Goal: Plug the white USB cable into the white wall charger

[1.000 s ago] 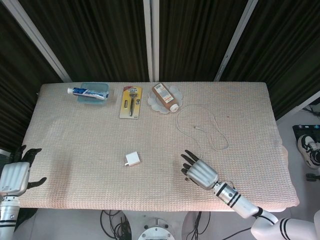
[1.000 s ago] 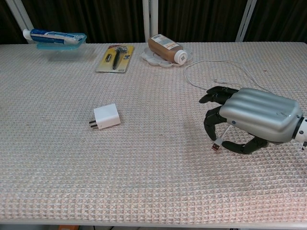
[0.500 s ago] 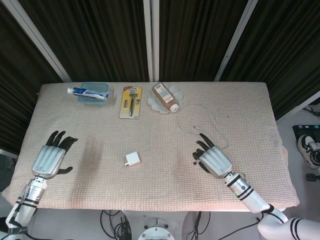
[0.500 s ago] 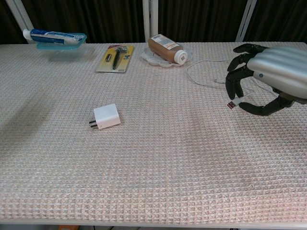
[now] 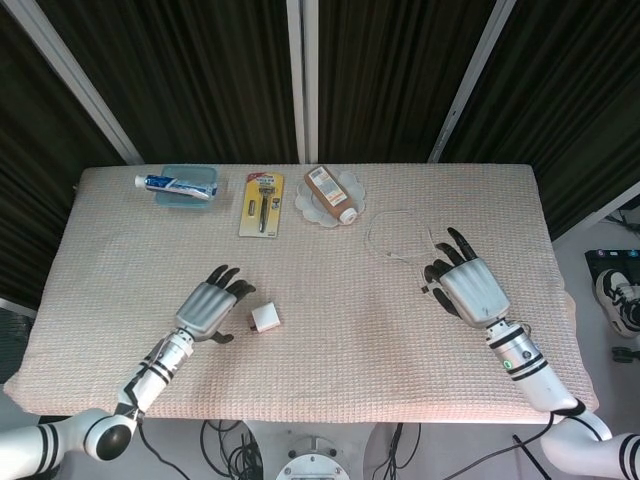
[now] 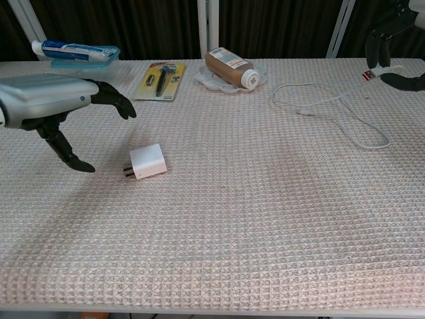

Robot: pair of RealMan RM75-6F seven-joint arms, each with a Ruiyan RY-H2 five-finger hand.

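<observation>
The white wall charger [image 5: 265, 318] lies on the woven table cover with its prongs toward my left hand [image 5: 210, 308]. That hand hovers just left of the charger [image 6: 147, 161], fingers [image 6: 111, 100] spread, holding nothing. My right hand [image 5: 468, 287] is raised over the right side of the table. It pinches the USB plug [image 6: 369, 74] of the white cable, at the top right corner of the chest view. The rest of the cable trails in loops on the cloth, its small free end [image 6: 303, 113] lying loose.
Along the far edge sit a toothpaste tube in a blue tray [image 5: 180, 184], a carded razor pack [image 5: 262, 203] and a brown bottle on a white dish [image 5: 330, 194]. The table's right edge is close to my right hand.
My left hand has come in from the left edge to beside the charger. My right hand has risen and moved right and farther back with the plug, dragging the cable.
</observation>
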